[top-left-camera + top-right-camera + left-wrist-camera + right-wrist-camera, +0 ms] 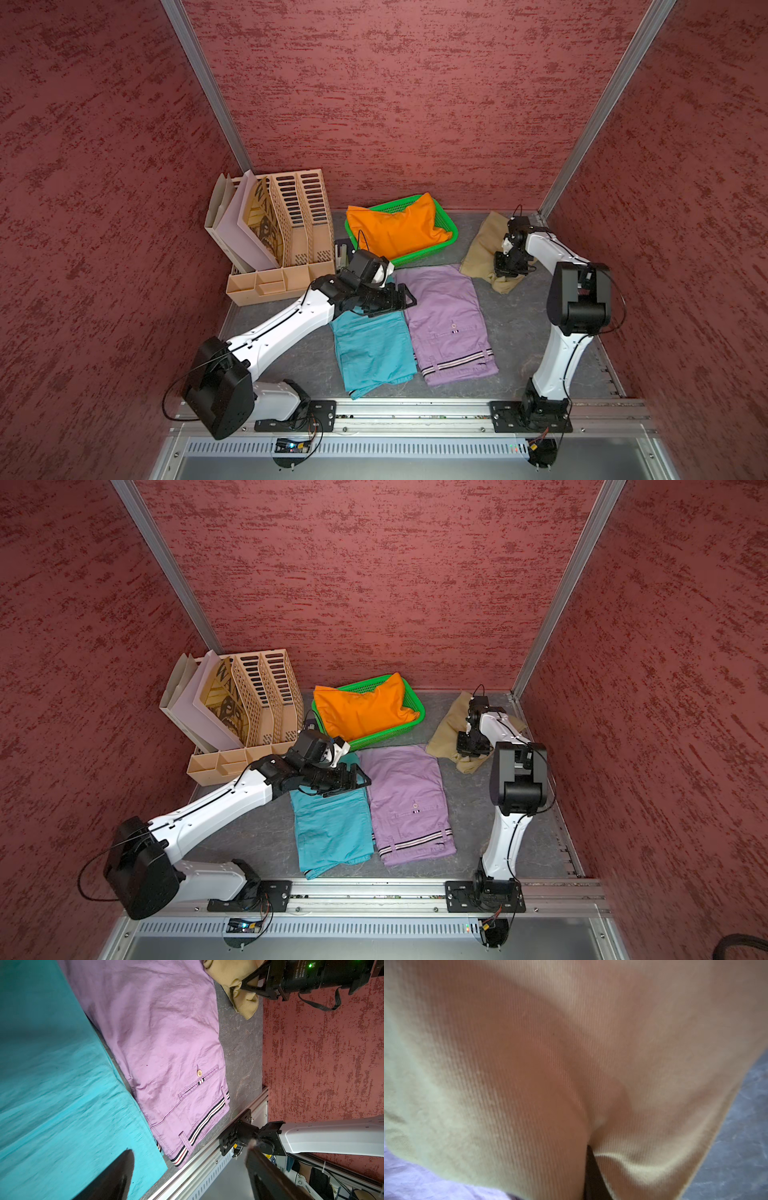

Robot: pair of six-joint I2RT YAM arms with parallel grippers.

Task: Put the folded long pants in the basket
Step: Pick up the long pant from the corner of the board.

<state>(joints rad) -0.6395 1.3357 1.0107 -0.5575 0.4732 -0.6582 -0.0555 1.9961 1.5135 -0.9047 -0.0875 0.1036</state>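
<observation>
Orange folded pants [397,230] lie in the green basket [452,237] at the back. Teal pants [374,353] and lilac pants [444,320] with a striped waistband lie flat side by side on the grey table. Khaki pants [482,249] sit crumpled at the back right. My right gripper [505,274] points down into their near end and is shut on a fold of the khaki cloth [571,1053], which fills the right wrist view around one black finger [591,1176]. My left gripper [409,297] hovers open over the far end of the teal pants [52,1084], holding nothing.
A beige slotted file organiser [286,232] with folders stands at the back left, close to the left arm's wrist. Red walls enclose the table on three sides. A metal rail [415,409] carrying both arm bases runs along the front edge.
</observation>
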